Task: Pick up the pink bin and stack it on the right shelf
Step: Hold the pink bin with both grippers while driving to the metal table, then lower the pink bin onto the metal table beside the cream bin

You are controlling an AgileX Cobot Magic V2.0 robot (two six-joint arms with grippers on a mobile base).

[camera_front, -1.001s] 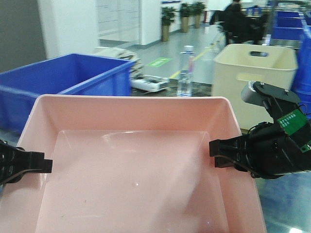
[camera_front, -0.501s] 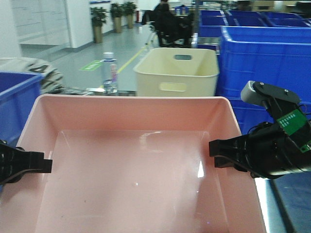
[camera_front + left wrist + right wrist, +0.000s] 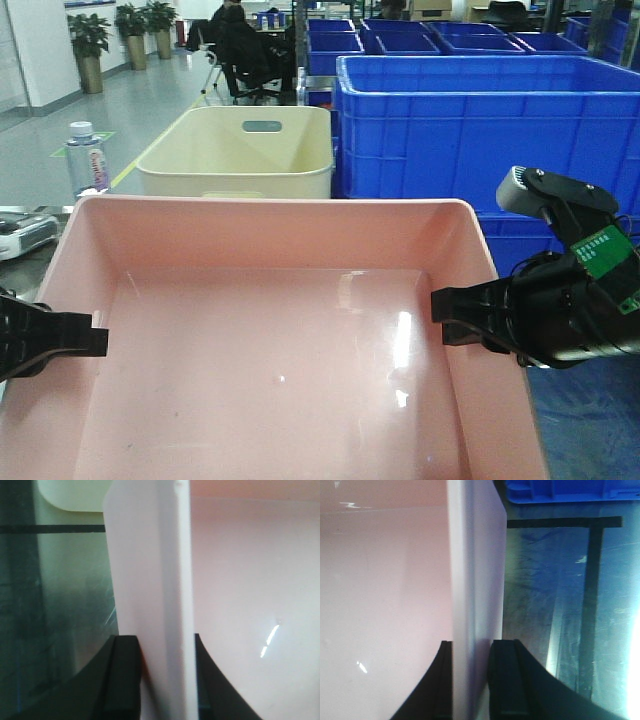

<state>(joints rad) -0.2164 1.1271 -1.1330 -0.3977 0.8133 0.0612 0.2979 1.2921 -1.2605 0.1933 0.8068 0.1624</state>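
The pink bin (image 3: pixel 270 340) fills the lower front view, held level between both grippers. My left gripper (image 3: pixel 85 340) is shut on its left wall, with the wall (image 3: pixel 160 580) clamped between the jaws in the left wrist view. My right gripper (image 3: pixel 450 318) is shut on its right wall, and the right wrist view shows that wall (image 3: pixel 472 580) pinched between the jaws. Below the bin on the right lies the dark glossy steel shelf (image 3: pixel 560 595), reflecting blue. It also shows in the front view (image 3: pixel 590 420) at the lower right.
A cream bin (image 3: pixel 240 150) with handle slots stands ahead, left of centre. Large blue crates (image 3: pixel 480 130) stand ahead on the right, with more stacked behind. A water bottle (image 3: pixel 87 160) stands at the far left. A seated person is in the background.
The whole view has swung right with the pink bin still held. The cream bin and bottle slid left, and the blue crates came into view ahead. The grips are unchanged.
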